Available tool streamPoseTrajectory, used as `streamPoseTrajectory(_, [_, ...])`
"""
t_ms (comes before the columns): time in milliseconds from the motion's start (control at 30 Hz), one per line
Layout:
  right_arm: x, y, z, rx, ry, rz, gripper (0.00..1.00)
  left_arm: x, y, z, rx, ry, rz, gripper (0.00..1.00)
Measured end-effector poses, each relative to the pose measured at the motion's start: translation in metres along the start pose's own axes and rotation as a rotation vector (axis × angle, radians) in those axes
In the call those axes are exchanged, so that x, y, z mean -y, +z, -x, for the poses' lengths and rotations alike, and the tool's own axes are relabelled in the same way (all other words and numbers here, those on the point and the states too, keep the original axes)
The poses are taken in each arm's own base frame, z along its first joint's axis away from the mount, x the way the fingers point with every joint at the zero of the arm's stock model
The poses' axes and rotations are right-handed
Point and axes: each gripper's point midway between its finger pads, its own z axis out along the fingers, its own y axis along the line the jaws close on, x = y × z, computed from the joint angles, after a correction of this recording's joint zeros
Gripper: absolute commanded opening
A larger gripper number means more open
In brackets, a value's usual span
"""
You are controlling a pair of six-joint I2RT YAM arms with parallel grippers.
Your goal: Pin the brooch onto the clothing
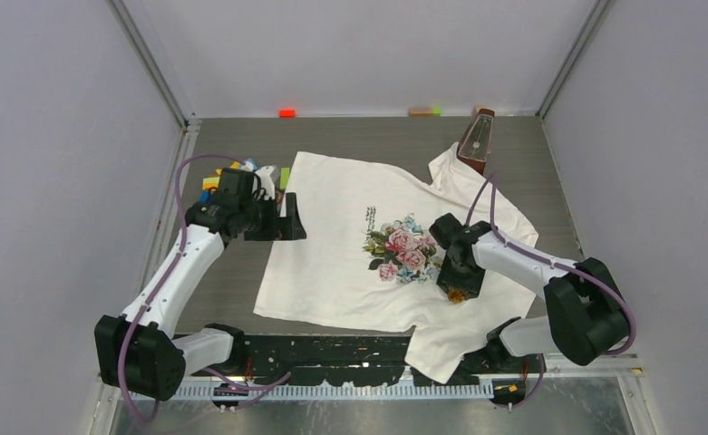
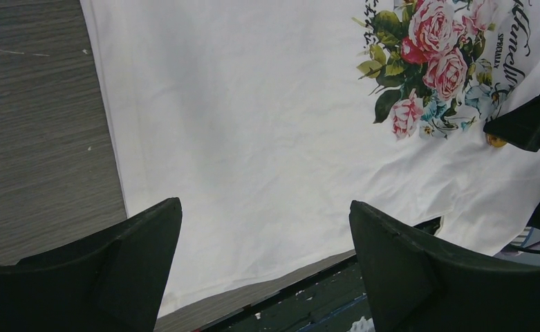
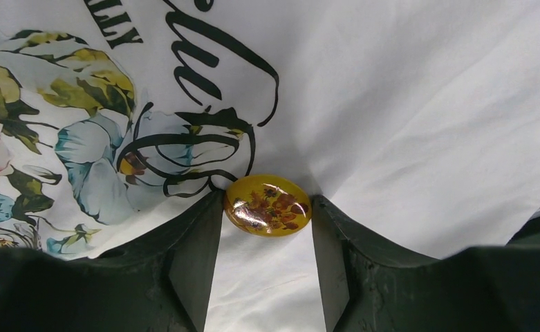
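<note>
Right wrist view: the right fingers (image 3: 191, 263) pinch an oval yellow brooch (image 3: 267, 205) by its two ends, held against the white T-shirt (image 3: 426, 104) just beside the dark cursive lettering to the right of the rose print. The left fingers (image 2: 115, 277) hang spread wide above the T-shirt's plain side edge, holding nothing. The T-shirt lies spread across the grey surface (image 2: 39, 138); at its far edge stands a brown wedge-shaped object (image 1: 477, 140)
</note>
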Motion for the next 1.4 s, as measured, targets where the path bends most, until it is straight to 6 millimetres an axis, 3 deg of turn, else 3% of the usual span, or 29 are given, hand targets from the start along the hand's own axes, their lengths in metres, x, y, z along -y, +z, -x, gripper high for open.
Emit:
streamPoseTrajectory(400, [-0.011, 0.001, 0.000, -0.011, -0.010, 0.044, 0.52, -0.003, -0.007, 0.002, 0.035, 0.025, 0.021, 0.95])
streamPoseTrajectory(567, [-0.017, 0.000, 0.001, -0.015, -0.018, 0.063, 0.37, -0.004, -0.007, 0.000, 0.035, 0.026, 0.024, 0.95])
streamPoseTrajectory(833, [-0.029, -0.010, 0.005, 0.009, -0.028, 0.122, 0.28, 0.014, -0.011, -0.003, 0.075, -0.013, -0.075, 0.94])
streamPoseTrajectory(1067, [-0.068, -0.047, 0.022, 0.090, -0.030, 0.320, 0.27, 0.045, 0.005, -0.026, 0.088, -0.145, -0.248, 0.92])
streamPoseTrajectory(1233, [-0.098, -0.064, 0.028, 0.129, -0.043, 0.419, 0.27, 0.070, 0.019, -0.044, 0.102, -0.198, -0.341, 0.91])
streamPoseTrajectory(1400, [-0.147, -0.089, 0.040, 0.179, -0.010, 0.549, 0.25, 0.101, 0.027, -0.051, 0.164, -0.220, -0.426, 0.89])
